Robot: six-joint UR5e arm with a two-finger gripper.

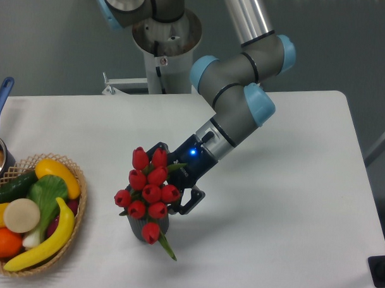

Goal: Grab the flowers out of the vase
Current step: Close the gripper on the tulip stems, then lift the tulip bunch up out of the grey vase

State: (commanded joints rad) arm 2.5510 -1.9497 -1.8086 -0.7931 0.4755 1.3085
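Observation:
The flowers (148,188), a bunch of red tulip buds with green stems and leaves, stand in the small dark grey vase (151,228) near the table's front middle. Only the lower part of the vase shows below the buds. My gripper (168,179) reaches in from the right at bud height, open, with one finger behind the top buds and the other (185,204) just right of the lower buds. The fingertips are partly hidden by the bunch, so I cannot tell whether they touch the stems.
A wicker basket (76,219) of fruit and vegetables sits at the front left edge. A pot with a blue handle (0,99) is at the far left. The metal robot pedestal (164,45) rises behind the table.

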